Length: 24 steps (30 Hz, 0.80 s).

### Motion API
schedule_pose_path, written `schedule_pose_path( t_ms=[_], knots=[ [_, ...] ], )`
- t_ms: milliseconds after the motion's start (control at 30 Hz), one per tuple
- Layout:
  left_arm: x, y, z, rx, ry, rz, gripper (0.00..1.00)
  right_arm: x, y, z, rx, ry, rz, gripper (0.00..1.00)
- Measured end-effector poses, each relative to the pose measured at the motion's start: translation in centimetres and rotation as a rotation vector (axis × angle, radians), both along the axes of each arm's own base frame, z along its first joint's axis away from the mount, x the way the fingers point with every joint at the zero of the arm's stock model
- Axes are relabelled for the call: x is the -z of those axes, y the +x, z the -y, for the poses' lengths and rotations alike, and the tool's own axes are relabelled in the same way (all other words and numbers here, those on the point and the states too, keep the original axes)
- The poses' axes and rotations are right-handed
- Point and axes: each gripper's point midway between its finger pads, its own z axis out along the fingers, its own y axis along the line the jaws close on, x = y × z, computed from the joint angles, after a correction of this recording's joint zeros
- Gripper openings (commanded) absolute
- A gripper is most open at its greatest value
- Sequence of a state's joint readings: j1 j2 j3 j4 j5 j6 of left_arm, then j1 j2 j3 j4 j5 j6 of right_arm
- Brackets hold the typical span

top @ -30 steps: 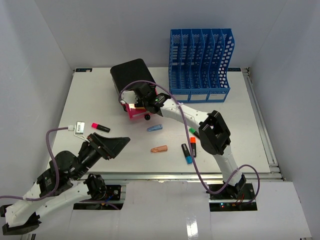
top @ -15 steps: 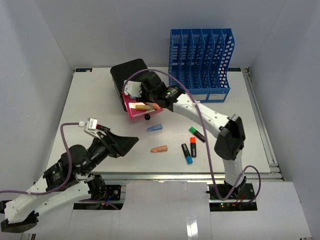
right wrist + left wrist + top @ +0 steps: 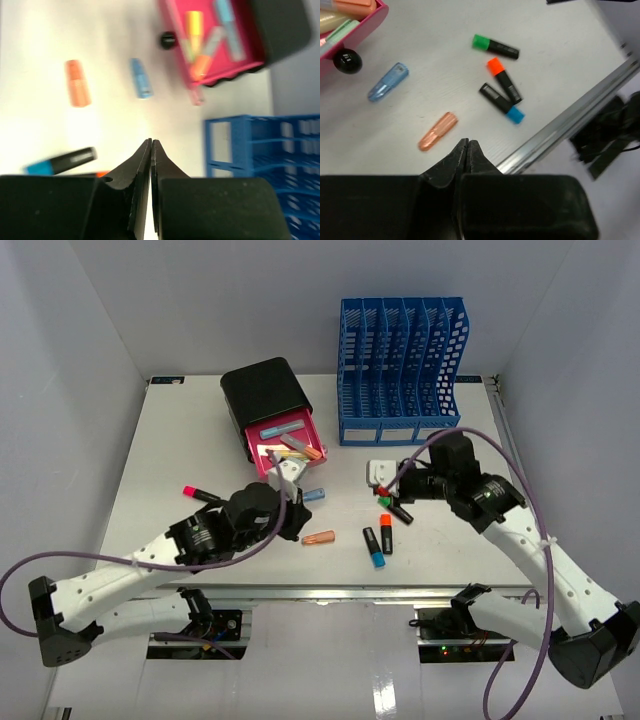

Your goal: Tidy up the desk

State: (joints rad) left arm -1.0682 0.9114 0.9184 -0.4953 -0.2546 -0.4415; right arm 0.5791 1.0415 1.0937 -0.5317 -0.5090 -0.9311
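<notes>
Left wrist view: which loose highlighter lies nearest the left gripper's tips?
The peach highlighter, right beside the shut left gripper; the pale blue highlighter and the black-bodied markers lie farther off.

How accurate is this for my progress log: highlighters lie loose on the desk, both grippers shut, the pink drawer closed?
One error: the top external view shows the pink drawer pulled open. Highlighters lie loose on the desk, and the left gripper and right gripper are shut.
</notes>
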Motion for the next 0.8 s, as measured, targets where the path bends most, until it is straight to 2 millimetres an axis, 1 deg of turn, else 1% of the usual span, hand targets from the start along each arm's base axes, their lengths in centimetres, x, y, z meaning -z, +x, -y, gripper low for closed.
schedule_pose_path(
  t_ms=[67, 133, 233, 333, 433, 567, 700, 800],
  knots=[
    [1.8, 1.0, 0.5, 0.039, 0.13, 0.026, 0.07, 2.1, -2.1, 0.4, -0.06, -0.015, -0.025, 0.08],
    [3.9, 2.4, 0.8, 0.082, 0.258, 0.036, 0.08, 3.0, -3.1, 0.8, -0.094, -0.013, -0.019, 0.08],
    [6.9, 5.0, 0.5, 0.134, 0.426, 0.024, 0.1, 4.0, -4.1, 1.3, -0.127, -0.004, -0.011, 0.08],
    [9.7, 7.4, -0.1, 0.176, 0.561, -0.003, 0.11, 4.6, -4.3, 1.9, -0.133, 0.004, -0.004, 0.08],
    [12.0, 9.6, -0.8, 0.229, 0.689, 0.0, 0.1, 5.1, -3.9, 2.4, -0.124, 0.013, -0.014, 0.08],
    [14.4, 11.2, -1.6, 0.316, 0.857, 0.029, 0.11, 5.9, -3.1, 2.9, -0.109, 0.035, -0.04, 0.08],
    [16.2, 12.4, -2.2, 0.39, 0.992, 0.07, 0.22, 6.7, -2.8, 3.3, -0.099, 0.06, -0.069, 0.08],
    [16.2, 13.4, -2.7, 0.412, 1.063, 0.127, 0.3, 7.0, -2.8, 3.4, -0.1, 0.08, -0.08, 0.08]
  ],
)
